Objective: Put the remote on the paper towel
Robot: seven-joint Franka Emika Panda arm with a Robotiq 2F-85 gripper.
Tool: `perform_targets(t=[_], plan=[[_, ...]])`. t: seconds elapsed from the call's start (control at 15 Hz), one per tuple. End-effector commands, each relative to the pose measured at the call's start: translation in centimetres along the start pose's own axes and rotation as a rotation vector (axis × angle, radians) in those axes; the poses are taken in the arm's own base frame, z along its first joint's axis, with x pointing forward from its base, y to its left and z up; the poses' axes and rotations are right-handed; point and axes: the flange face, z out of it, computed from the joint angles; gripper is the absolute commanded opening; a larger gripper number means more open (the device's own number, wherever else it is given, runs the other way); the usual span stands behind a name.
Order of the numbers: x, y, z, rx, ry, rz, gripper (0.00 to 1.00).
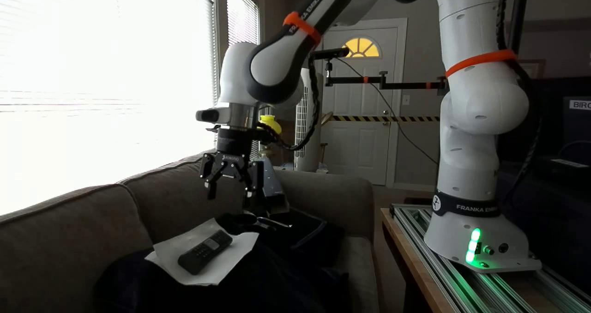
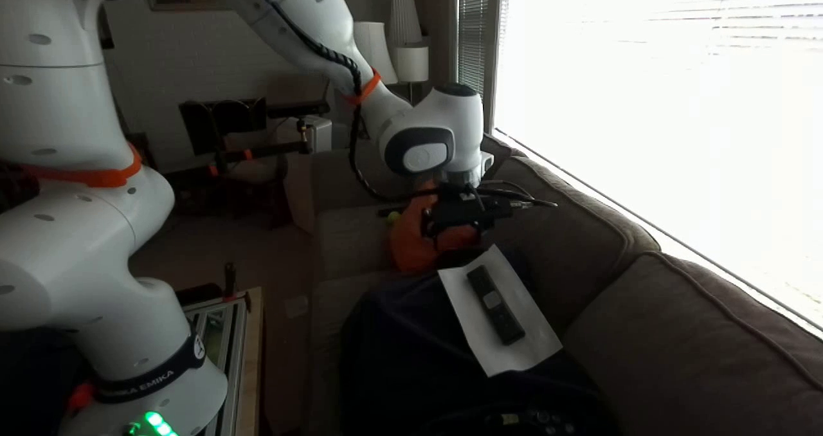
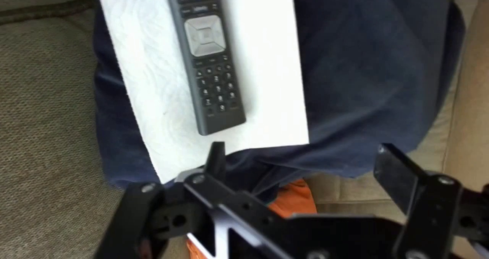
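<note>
Grey sofa (image 3: 46,110): wrist view's left edge.
White paper towel (image 3: 149,83): thin, rumpled; we expect it drags easily.
Remote (image 3: 209,60): lies wholly on the towel in both exterior views; we'd call placing done. Probably light, stiff, slippery-ish plastic; for any lift, we'd pinch its long sides mid-length.
Gripper (image 3: 300,152): jaws spread, nothing held; hangs apart from the remote.
Navy cloth (image 3: 363,72): under the towel; we judge it soft, yielding.

On the robot's base (image 1: 491,232) a black band (image 1: 471,207) reads FRANKA EMIKA; higher than that base, the arm link (image 1: 286,57) reads EMIKA and a cut-off label (image 1: 579,104) on a dark box in the background reads BIR; well apart from it, the remote (image 3: 206,70) shows 7, 8, 9 among blurrier marks.
</note>
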Motion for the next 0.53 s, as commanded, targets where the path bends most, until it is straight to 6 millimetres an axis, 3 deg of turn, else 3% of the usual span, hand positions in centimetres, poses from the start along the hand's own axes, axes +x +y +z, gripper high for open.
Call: perform_targets(t=[0.0,0.27,0.33,0.47], plan=[[-1.6,-3.8,-4.4,0.074,0.083,0.15,1.0],[-3.8,-5.8,-7.0,0.044,0.101,0.309,1.0],[-3.3,-3.8,-6.3,0.048,0.087,0.256,1.0],[-3.7,-3.9,-6.9,0.038,0.092,0.263,1.0]])
